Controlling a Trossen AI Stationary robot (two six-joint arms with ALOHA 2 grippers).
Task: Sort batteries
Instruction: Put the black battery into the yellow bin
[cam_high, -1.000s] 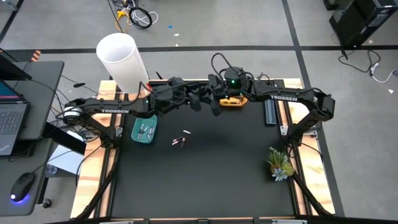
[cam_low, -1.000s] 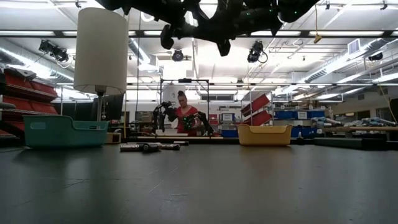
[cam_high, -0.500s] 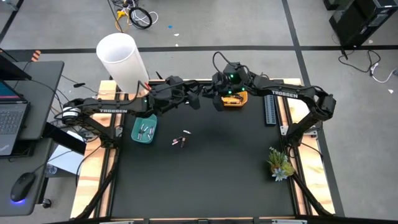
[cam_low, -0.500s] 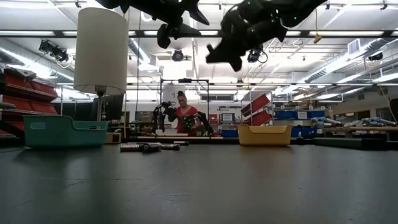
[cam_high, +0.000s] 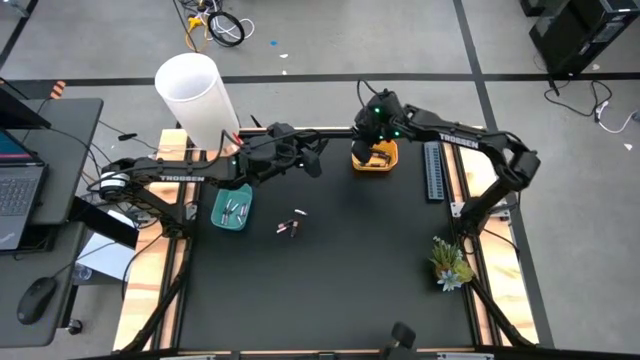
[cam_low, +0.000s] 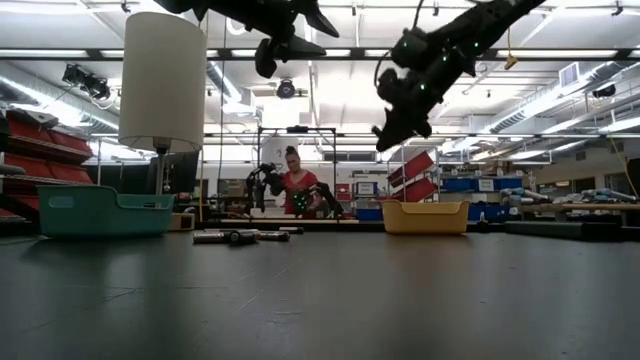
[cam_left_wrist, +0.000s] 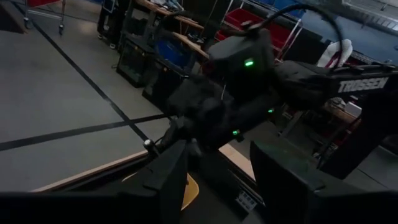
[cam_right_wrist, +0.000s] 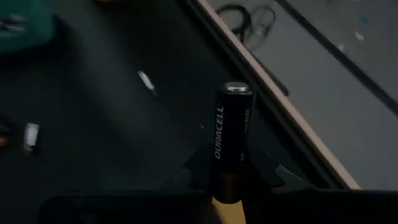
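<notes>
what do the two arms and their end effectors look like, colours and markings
Both arms are black, jointed and slim, each with white TROSSEN lettering along a link: the left arm and the right arm. The right wrist carries small green indicator lights and a looped black cable. The left end effector has two broad, flat, dark fingers; the right end effector is likewise dark.

Table (cam_high: 330, 290): matt black mat, bordered by pale bare-wood edging (cam_high: 150, 280). Arms: dark matt casings with white lettering. Right gripper (cam_right_wrist: 231, 177): matt black fingers closed on a battery (cam_right_wrist: 231, 134), its body glossy black with printed pale lettering, its end cap bright bare metal. Yellow bin (cam_low: 425, 216) and teal bin (cam_low: 90, 211): smooth plastic with a soft sheen. White cylinder (cam_high: 195, 100): smooth, matt, material unclear. Loose batteries (cam_high: 290, 226) on the mat: too small to judge finish. Floor (cam_high: 330, 40): smooth grey, dark tape lines.
</notes>
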